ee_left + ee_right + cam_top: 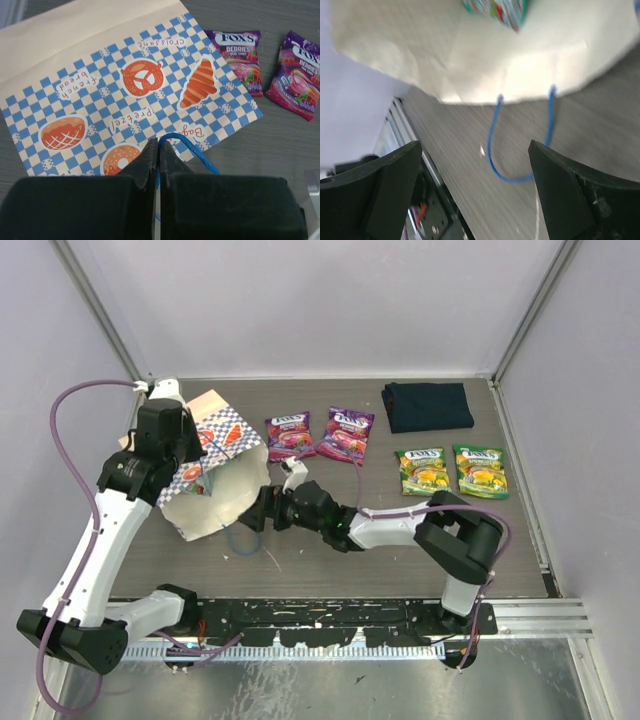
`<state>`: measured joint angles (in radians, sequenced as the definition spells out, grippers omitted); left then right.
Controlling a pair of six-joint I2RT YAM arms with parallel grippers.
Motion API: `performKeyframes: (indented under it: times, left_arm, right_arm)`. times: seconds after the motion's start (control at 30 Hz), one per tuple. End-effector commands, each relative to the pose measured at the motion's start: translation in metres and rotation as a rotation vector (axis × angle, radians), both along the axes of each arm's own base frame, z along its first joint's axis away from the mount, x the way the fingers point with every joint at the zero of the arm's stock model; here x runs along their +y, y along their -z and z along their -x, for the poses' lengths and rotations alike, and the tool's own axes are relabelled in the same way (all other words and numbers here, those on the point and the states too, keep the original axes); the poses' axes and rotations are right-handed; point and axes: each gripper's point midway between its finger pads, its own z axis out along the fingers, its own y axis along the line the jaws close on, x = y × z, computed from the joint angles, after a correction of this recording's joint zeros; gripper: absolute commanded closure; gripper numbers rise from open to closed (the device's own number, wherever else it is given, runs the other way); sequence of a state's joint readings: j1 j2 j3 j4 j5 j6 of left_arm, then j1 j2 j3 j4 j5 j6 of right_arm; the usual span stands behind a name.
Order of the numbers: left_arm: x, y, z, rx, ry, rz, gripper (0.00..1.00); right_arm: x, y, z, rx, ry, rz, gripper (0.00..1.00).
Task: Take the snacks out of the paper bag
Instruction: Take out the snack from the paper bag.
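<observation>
My left hand (159,148) is pressed shut, its fingers together on the blue cord handle (197,152) at the top edge of the paper bag (215,480). The bag lies on its side at the left of the table (400,560). Its checkered face, printed with a pretzel, a croissant and other orange breads, is turned up toward my left wrist, and its mouth opens toward my right arm.

My right hand (252,512) sits low at that mouth with its fingers spread wide apart and nothing between them. From my right wrist I see the pale inside of the bag and, deep in it, the corner of a teal snack (496,9); I cannot tell how many more are inside. The second handle (550,117) hangs out of the bag's lower lip and loops onto the table just in front of my open fingers.

Outside the bag, two purple snacks (289,433) (346,432) lie side by side just beyond its mouth. Two green snacks (423,470) (480,470) lie side by side farther right. A dark folded cloth (427,406) lies at the far edge, behind the green pair.
</observation>
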<state>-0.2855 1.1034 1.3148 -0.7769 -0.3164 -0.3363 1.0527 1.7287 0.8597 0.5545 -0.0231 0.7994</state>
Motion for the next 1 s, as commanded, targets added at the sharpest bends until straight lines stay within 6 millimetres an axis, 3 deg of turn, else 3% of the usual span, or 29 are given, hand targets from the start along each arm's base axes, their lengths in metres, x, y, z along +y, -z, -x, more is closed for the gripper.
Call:
performKeyframes:
  times: [0.0, 0.17, 0.33, 0.53, 0.67, 0.97]
  left_arm:
    - [-0.012, -0.007, 0.013, -0.053, 0.054, 0.095, 1.00]
    - [-0.002, -0.002, 0.023, -0.040, 0.037, 0.055, 1.00]
    - [-0.025, 0.003, 0.026, -0.046, 0.125, 0.151, 1.00]
    - [-0.031, 0.016, 0.019, -0.012, 0.117, 0.180, 1.00]
    - [-0.038, 0.012, 0.011, -0.018, 0.139, 0.194, 1.00]
    - [-0.043, 0.015, 0.002, 0.005, 0.147, 0.195, 1.00]
  right_arm:
    - [0.041, -0.079, -0.030, -0.203, 0.013, -0.230, 0.07]
    - [0.067, -0.064, -0.056, -0.254, 0.026, -0.246, 0.08]
    - [0.079, -0.047, -0.085, -0.250, 0.086, -0.270, 0.10]
    - [0.096, -0.017, -0.112, -0.202, 0.177, -0.261, 0.13]
    - [0.104, 0.012, -0.122, -0.183, 0.201, -0.228, 0.20]
    - [0.133, 0.037, -0.122, -0.194, 0.176, -0.194, 0.28]
